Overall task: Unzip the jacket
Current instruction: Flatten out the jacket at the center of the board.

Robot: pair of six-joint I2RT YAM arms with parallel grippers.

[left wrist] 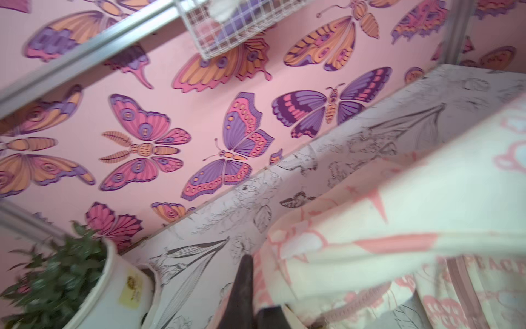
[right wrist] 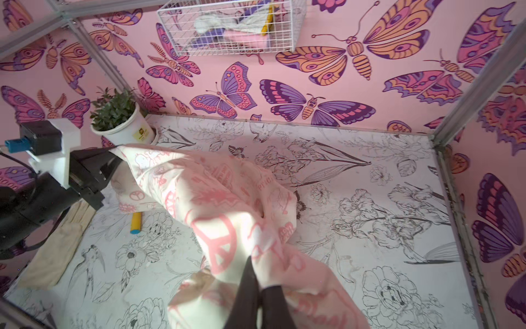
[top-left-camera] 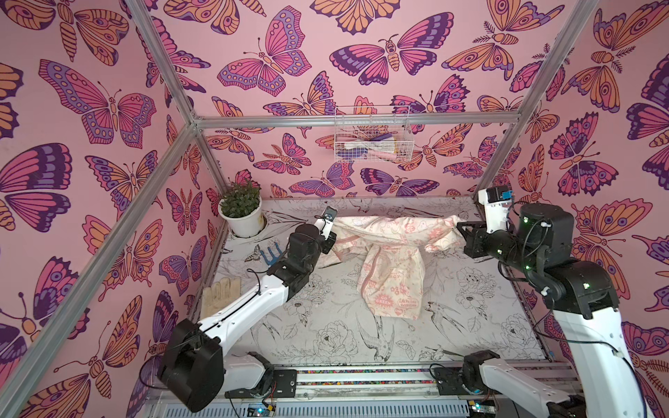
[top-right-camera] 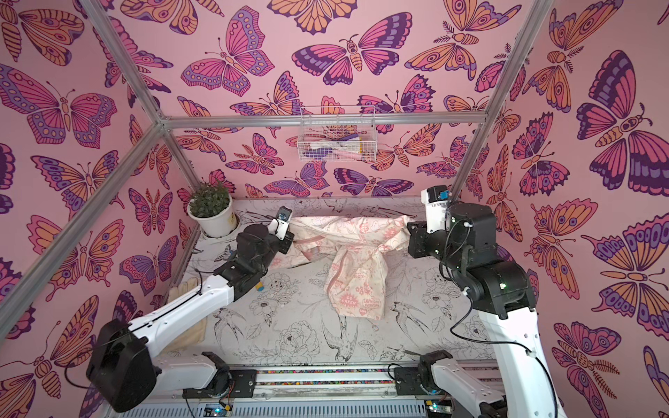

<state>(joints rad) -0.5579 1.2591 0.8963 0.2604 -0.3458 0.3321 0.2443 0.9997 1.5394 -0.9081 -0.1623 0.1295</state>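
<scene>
- Potted plant (top-left-camera: 240, 213) in a white pot, left of centre in both top views, at the back corner.
- White wire basket (top-left-camera: 373, 134) on the back wall, upper middle.
- Beige work glove (top-left-camera: 221, 295), lying flat at lower left.
- Small blue hand rake (top-left-camera: 272, 251), between plant and glove.
- Yellow handle with a blue end (top-right-camera: 259, 286), left of centre.
- Flower-and-bird printed table cover (top-left-camera: 325, 325).
- Butterfly wallpaper (top-left-camera: 289, 54).

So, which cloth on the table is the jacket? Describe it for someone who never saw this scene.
Find the flower-printed table; over its far half the jacket is held up between the left end effector and the right end effector. Unlike the plain beige glove near the left edge, it is cream with pink slogans.
</scene>
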